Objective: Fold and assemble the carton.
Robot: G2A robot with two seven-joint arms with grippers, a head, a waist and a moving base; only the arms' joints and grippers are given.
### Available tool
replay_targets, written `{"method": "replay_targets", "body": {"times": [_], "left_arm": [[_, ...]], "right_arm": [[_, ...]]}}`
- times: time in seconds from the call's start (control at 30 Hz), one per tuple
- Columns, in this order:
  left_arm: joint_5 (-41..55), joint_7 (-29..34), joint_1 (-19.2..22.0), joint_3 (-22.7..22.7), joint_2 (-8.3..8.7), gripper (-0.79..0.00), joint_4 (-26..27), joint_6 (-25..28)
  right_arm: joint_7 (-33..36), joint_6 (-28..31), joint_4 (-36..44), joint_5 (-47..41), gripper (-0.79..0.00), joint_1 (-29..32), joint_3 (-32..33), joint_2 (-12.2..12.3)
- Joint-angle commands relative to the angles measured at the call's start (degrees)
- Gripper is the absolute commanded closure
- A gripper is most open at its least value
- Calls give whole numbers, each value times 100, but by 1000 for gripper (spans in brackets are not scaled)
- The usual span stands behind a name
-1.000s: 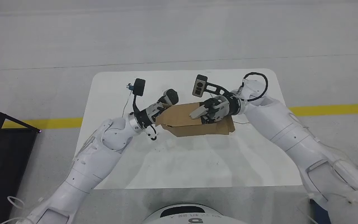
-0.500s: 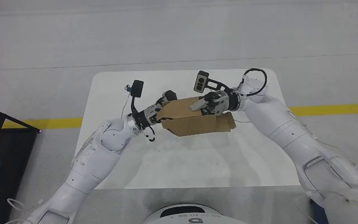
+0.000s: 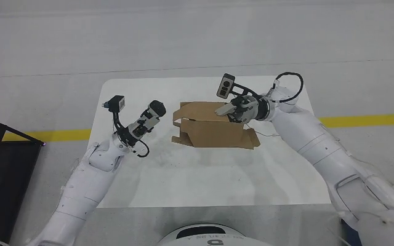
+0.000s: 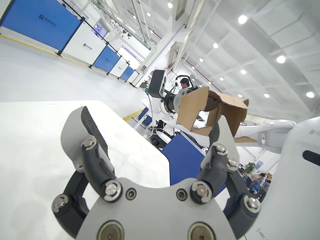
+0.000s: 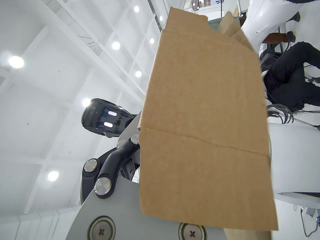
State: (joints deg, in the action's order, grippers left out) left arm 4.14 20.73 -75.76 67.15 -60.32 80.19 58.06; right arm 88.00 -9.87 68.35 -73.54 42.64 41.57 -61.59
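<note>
The brown carton (image 3: 212, 127) is opened into a box shape at the middle of the white table (image 3: 184, 178), with loose flaps sticking out at both ends. My right gripper (image 3: 236, 111) is shut on its far upper wall. In the right wrist view the cardboard panel (image 5: 205, 116) covers most of the gripper, and one dark finger (image 5: 122, 151) shows beside it. My left gripper (image 3: 154, 111) hovers to the left of the carton, clear of it. Its fingers are open with nothing between them (image 4: 152, 131), and the carton (image 4: 225, 108) lies beyond them.
A black stand (image 3: 12, 160) sits on the floor off the table's left side. A yellow floor line (image 3: 61, 134) runs beneath the table. Bare table surface lies in front of the carton and along the left side.
My left gripper has let go of the carton's left end and drawn back to the left. The carton has gone from a flattened tilt to an opened box, still held by the right gripper.
</note>
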Motion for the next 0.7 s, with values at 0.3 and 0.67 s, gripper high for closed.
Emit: {"method": "replay_targets", "body": {"times": [0.3,0.67], "left_arm": [[-241,355,63,-392,-59,-785,384,-89],[73,468,278,-429,-82,-785,586,-6]], "right_arm": [[0,-136,220,-259,0,140,121,29],[0,-193,95,-205,0,131,110,-11]]}}
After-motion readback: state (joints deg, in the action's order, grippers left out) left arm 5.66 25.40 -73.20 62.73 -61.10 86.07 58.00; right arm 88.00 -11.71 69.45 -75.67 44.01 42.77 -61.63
